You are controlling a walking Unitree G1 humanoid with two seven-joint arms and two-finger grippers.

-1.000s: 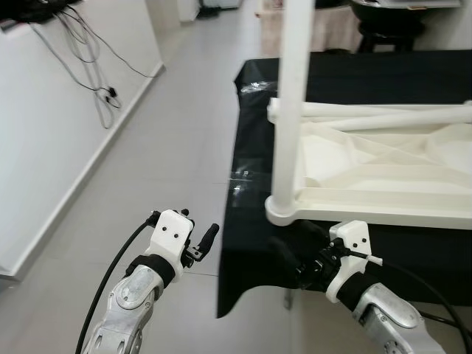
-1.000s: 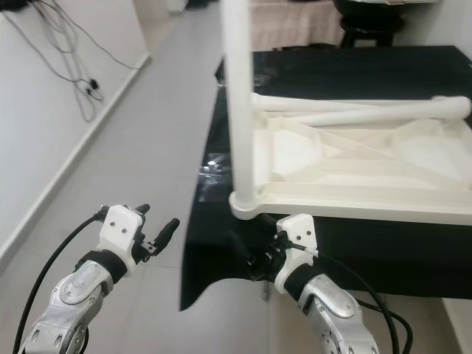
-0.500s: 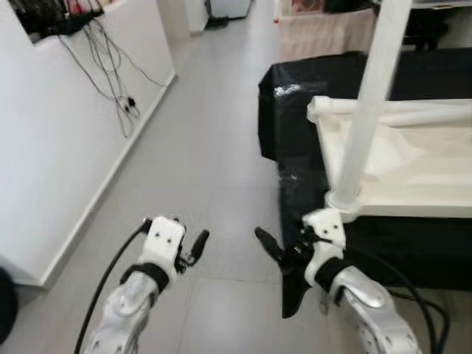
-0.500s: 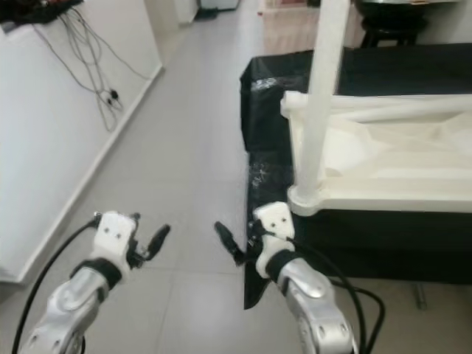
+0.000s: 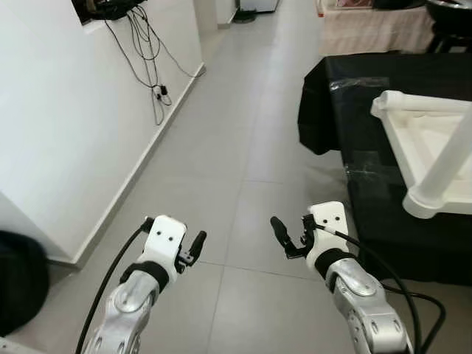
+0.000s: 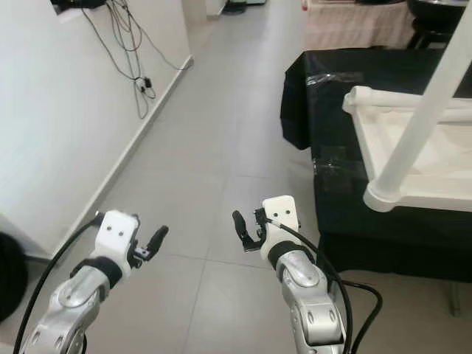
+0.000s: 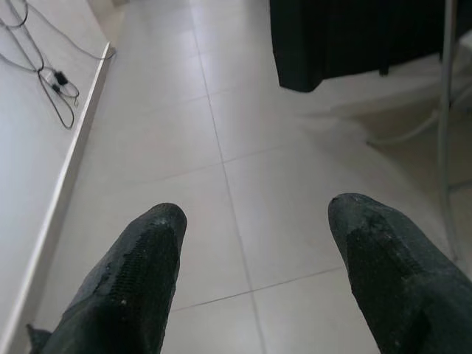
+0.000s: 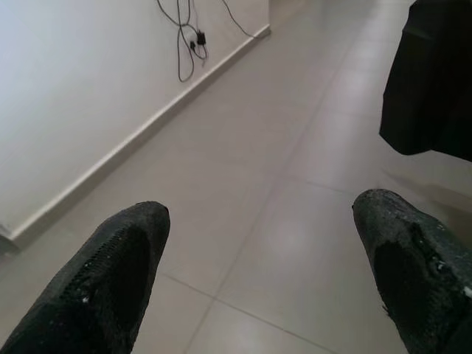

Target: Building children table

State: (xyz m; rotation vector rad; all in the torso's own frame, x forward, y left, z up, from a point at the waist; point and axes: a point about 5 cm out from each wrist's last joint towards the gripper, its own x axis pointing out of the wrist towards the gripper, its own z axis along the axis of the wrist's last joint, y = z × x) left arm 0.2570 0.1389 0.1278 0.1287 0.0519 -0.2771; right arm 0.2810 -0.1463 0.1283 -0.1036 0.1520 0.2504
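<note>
Children's table: the white plastic table [image 5: 424, 140] lies upside down on the black-draped surface [image 5: 346, 96], well off to the robot's right; its hollow underside faces up like a shallow tray, and loose white legs lie inside it along the far side.
Table leg: one white round leg [image 6: 420, 125] rises at a slant from the near corner socket [image 6: 383, 195] and runs out of the top of the picture.
Black cloth: it hangs over the edge of the surface toward the floor (a patch of shiny clear tape shows on its top and side).
Left gripper: the left gripper [image 7: 254, 276] is held low over the grey tiled floor [image 5: 243, 147], fingers [image 7: 133, 284] spread wide apart, nothing between them and touching nothing.
Right gripper: the right gripper [image 8: 269, 276] sits at much the same height, just left of the hanging cloth and apart from it; its fingers [image 8: 110, 284] are also parted wide and hold nothing.
Wall side: a white wall [image 5: 66, 125] stands on the robot's left, with black cables [image 5: 151, 66] dangling down it to a small plug near the skirting.
Corner: a dark rounded object [image 5: 18, 280] rests on the floor at the wall's foot (too cut off to name).
</note>
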